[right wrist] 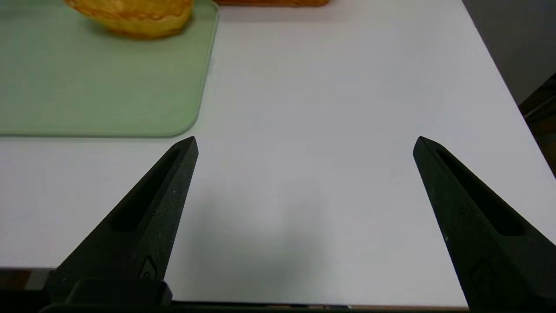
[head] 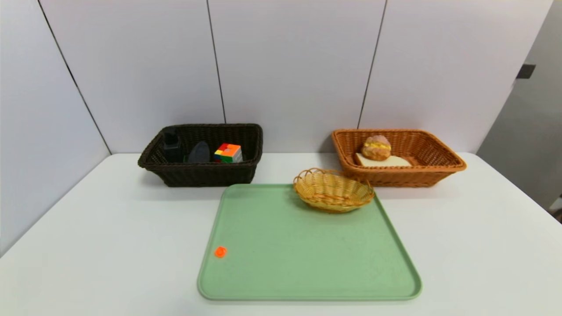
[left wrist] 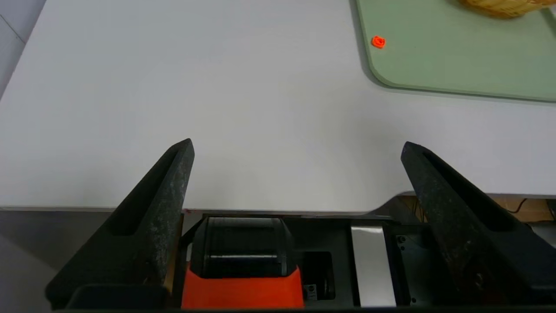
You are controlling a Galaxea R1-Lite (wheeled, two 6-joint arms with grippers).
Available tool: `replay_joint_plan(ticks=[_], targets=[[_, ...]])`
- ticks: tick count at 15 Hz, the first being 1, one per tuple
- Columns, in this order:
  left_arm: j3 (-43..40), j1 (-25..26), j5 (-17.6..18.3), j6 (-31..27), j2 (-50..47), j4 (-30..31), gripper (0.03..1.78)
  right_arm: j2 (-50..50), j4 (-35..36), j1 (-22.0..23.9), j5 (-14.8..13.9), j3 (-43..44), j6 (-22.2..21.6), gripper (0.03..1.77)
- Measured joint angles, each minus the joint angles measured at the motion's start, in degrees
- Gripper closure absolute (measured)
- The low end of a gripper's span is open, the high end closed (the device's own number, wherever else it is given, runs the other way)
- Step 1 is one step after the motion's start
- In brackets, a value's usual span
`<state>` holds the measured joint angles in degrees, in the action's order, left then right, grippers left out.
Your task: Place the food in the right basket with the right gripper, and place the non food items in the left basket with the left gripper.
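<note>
Counter (head: 109, 241): plain white. Tray (head: 307, 250): flat pale green, no pattern. Small piece near the tray's near left corner (head: 220, 252): bright orange. Basket near the counter's far left corner (head: 210, 174): near-black brown weave. In it: puzzle cube (head: 228, 153) in red, orange, yellow, green and white patches; dark grey cloth (head: 199, 152); blackish bottle (head: 171, 147). Basket near the far right corner (head: 399, 177): orange-tan weave. In it: bun (head: 376, 148) golden brown with yellow filling, bread (head: 393, 162) creamy white. Oval basket at tray's far right corner (head: 333, 193): yellow-tan weave. Both jaws: black.
</note>
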<state>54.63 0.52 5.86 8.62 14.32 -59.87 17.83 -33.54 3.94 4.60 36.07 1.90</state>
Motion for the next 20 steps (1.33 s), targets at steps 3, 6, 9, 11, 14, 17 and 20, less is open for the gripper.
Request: replay_joint_plan(ticks=[3,6,9,11,14,17,20], targets=[[-1.2,1.2,1.4,-4.9,-1.5,1.1,0.12,-1.4,5.9,0.0,1.5,-4.2,1.2,0.09],[-4.6,-0.3,1.5,-9.2,-3.7,5.1,0.12,-1.7,8.6,-3.6,1.6,-5.0,1.0,0.09],[-7.8,-0.7,1.6,-11.0,-6.3,5.7,0.12,-2.8,8.9,-6.2,-0.1,-6.4,1.4,0.09],[-11.5,-0.7,1.5,-11.2,-9.7,7.3,0.12,-5.2,9.2,-5.4,-2.9,-8.1,1.6,0.09],[-17.4,-0.7,1.0,-10.8,-13.1,13.5,0.12,-11.8,9.6,-4.5,-3.9,-11.4,4.0,0.09],[-21.1,-0.7,0.6,-10.9,-14.1,15.0,0.12,-16.1,16.7,-4.3,-4.1,-17.9,4.1,0.09],[-26.1,-0.8,0.2,-11.1,-14.3,19.4,0.12,-17.4,32.7,-4.2,-3.8,-31.2,5.1,0.09]])
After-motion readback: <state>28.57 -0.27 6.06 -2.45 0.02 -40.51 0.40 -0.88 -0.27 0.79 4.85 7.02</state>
